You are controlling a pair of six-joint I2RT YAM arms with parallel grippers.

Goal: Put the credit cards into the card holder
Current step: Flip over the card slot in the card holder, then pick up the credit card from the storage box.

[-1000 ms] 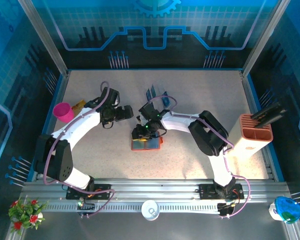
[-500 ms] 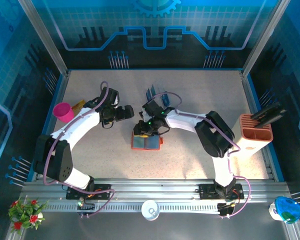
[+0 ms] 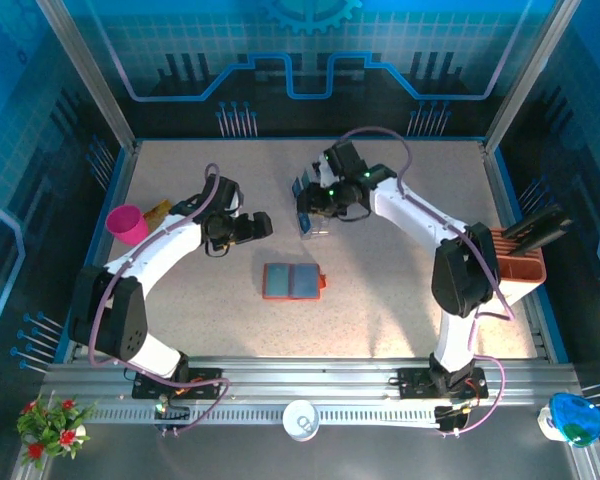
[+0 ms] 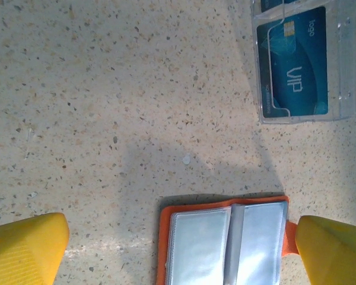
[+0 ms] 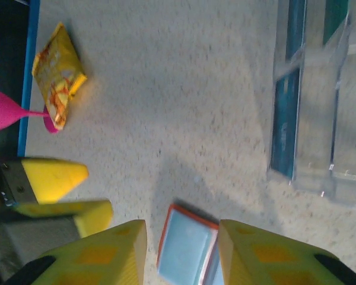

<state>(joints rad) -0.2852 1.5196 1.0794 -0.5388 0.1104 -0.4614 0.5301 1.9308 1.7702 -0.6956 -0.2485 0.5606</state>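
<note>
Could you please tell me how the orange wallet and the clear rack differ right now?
The wallet is opaque orange and lies open and flat; the rack is clear plastic. The wallet's grey-blue pockets show no card where visible, while the rack holds blue cards, one marked VIP. Both rest on the table.

- My left arm [image 3: 150,262] and right arm [image 3: 420,215] both wear white shells over the links, with black housings at the joints.
- A mauve cable [image 3: 375,131] loops along each one.
- Black bases [image 3: 180,383] are bolted to a silver rail [image 3: 310,375].
- The left jaws are plain yellow wedges, finely ribbed.
- The right jaws are yellow with darker square patches and black at the edge.
</note>
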